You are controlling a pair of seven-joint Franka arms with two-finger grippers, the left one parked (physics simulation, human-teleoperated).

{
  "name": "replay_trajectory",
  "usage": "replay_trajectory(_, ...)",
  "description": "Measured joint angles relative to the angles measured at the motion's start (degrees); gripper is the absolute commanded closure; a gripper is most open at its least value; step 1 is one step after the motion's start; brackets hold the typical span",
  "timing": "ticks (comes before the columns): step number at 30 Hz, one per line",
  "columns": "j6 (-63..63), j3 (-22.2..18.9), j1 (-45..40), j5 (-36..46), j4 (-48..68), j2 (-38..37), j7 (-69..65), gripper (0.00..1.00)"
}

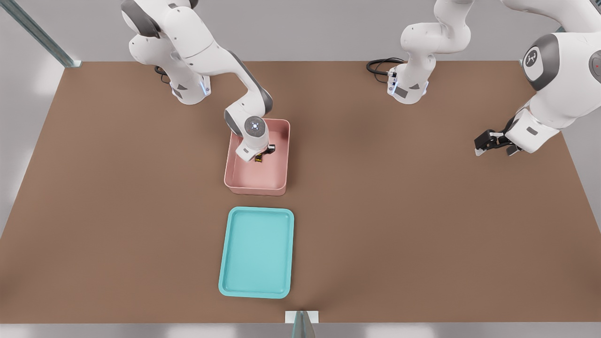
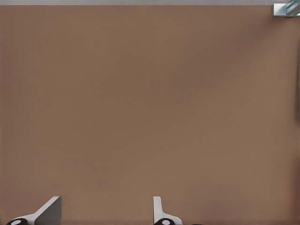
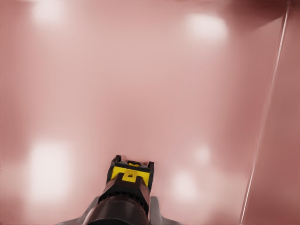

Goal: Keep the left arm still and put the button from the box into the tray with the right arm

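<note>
The pale pink box (image 1: 256, 189) stands mid-table in the front view, and my gripper (image 1: 260, 156) reaches down inside it, in the half nearer the arm bases. Its fingers press against both sides of the button (image 1: 258, 160), a tiny dark body with yellow on it. In the right wrist view the button (image 3: 130, 180) sits between the grey fingertips (image 3: 158, 213) of the gripper (image 3: 124, 213), over the box's pink floor (image 3: 140, 84). The teal tray (image 1: 256, 253) lies just in front of the box, nearer the camera, with nothing in it.
The parked arm's gripper (image 1: 490, 142) hangs over the table at the front view's right. Both arm bases (image 1: 190, 91) and a black cable (image 1: 380, 64) sit along the far edge. A small white block (image 1: 301, 317) marks the near edge. The left wrist view shows brown tabletop (image 2: 150, 108).
</note>
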Motion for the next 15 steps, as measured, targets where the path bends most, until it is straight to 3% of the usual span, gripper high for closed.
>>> replay_trajectory(4,-0.5,0.0,-0.8,0.1,1.0,-3.2,-0.8,0.56)
replay_trajectory(8,-8.0,-0.7,-2.9,0.3,16.4,-4.6,-2.5,0.56)
replay_trajectory(10,-11.2,-1.1,-6.2,0.3,26.3,-0.6,-3.9,0.56)
replay_trajectory(15,-15.9,-3.8,-12.1,0.1,54.1,19.4,-9.2,0.56)
